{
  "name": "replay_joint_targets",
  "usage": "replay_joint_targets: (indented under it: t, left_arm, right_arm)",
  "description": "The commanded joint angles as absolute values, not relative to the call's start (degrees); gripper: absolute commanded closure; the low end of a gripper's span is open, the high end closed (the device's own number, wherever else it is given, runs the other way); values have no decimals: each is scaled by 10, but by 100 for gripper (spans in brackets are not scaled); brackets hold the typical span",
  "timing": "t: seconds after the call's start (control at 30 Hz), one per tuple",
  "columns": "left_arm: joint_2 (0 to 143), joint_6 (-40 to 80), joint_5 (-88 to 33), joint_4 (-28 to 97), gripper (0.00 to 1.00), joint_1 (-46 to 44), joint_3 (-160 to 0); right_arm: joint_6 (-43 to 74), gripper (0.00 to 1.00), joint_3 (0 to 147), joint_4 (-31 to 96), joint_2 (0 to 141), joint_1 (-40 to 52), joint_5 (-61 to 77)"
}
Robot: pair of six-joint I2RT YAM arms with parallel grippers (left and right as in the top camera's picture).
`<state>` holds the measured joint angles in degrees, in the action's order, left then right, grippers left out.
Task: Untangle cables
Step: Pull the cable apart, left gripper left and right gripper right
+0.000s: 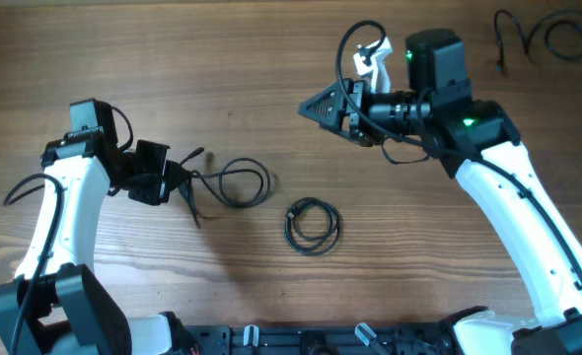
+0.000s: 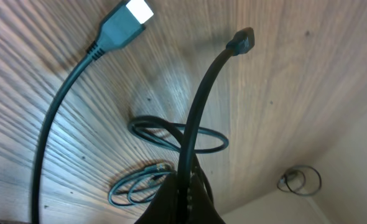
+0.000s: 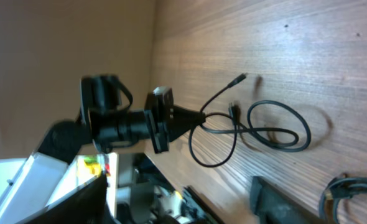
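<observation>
My left gripper (image 1: 184,182) is shut on a thin black cable (image 1: 238,183) at the left of the table. In the left wrist view the cable (image 2: 199,106) rises from between the closed jaws to a small plug (image 2: 244,40), with its loops (image 2: 177,134) lying on the wood behind. A second plug with a whitish tip (image 2: 131,17) hangs at the top left. A separate coiled cable (image 1: 312,225) lies in the middle of the table. My right gripper (image 1: 319,106) hovers above the table, open and empty, well right of the held cable (image 3: 277,127).
Another loose black cable (image 1: 549,35) lies at the table's far right corner. The coiled cable (image 3: 351,190) shows at the lower right of the right wrist view. The left arm (image 3: 127,121) shows across the wooden table (image 1: 271,69).
</observation>
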<state>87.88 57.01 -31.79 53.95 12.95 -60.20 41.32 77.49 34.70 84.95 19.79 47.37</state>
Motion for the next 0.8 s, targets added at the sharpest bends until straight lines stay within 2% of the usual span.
replay_joint_targets:
  t: [0.0,0.03,0.23,0.33,0.47,0.57,0.63,0.77]
  left_arm:
    - [870,559,-406,529,96,134,-600]
    - [870,559,-459,514,96,134,-600]
    - [870,526,-679,443,96,130,-600]
    - [870,528,-683,438,96,126,-600]
    - [870,561,-686,437,96,119,-600]
    - [870,587,-691,436,96,101,-600]
    - [870,590,-686,436,96,91,-600]
    - [870,592,-670,437,96,82,-600]
  right_arm:
    - [382,5,783,360,853,216,469]
    - [370,0,783,366,853,224,453]
    - [361,0,783,392,853,244,356]
    - [355,0,783,402,854,255,370]
    - [280,1,783,390,859,323,371]
    - [281,8,783,381,872,367,335]
    - [280,18,783,370,887,397,324]
    - [319,25,783,365,917,436,253]
